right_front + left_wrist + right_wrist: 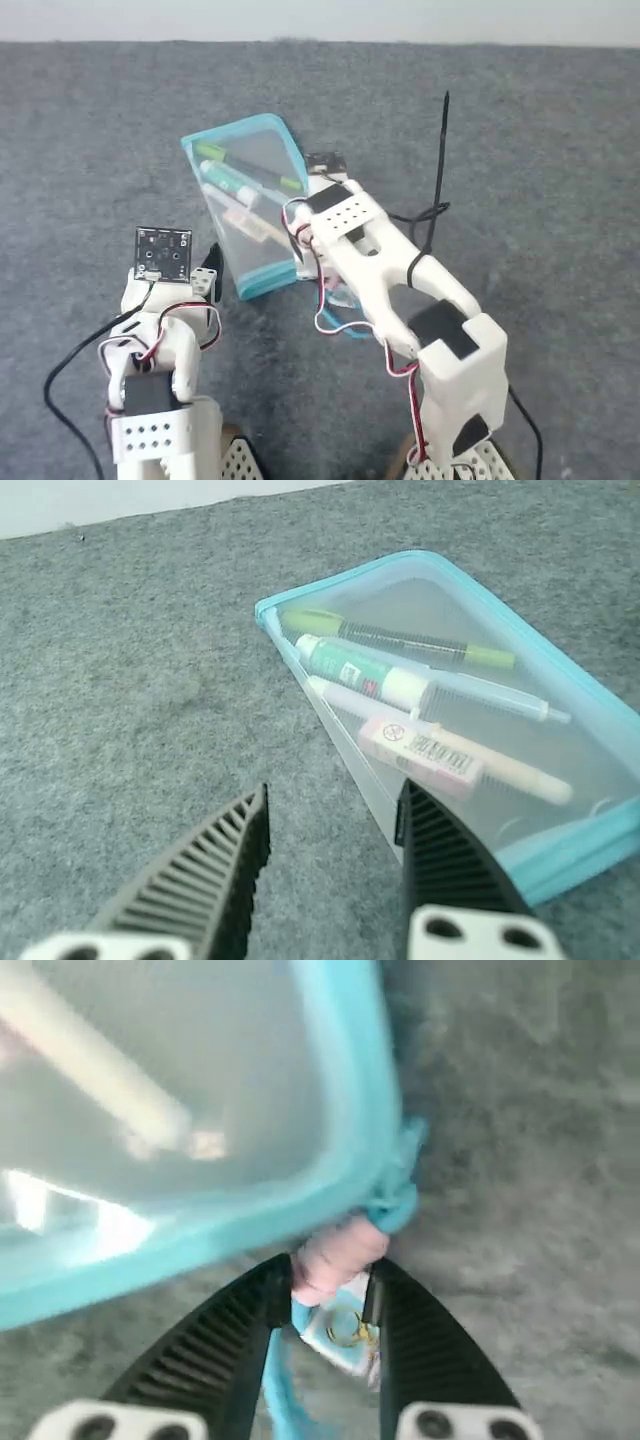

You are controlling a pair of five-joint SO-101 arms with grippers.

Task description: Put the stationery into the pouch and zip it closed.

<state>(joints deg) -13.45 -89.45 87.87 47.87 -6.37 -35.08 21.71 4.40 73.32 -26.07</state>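
jaws of the right gripper [330,1272] close on the pink zipper pull [338,1248] between them; left gripper [333,792] gapes, translucent blue-edged plastic pouch [560,730] just ahead.

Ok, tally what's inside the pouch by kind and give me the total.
Pens: 3, a green-capped pen, a clear pen and a pale pen
Tubes: 1, a green-and-white tube
Erasers: 1, a pink-and-white eraser
Total: 5, all lying in the pouch
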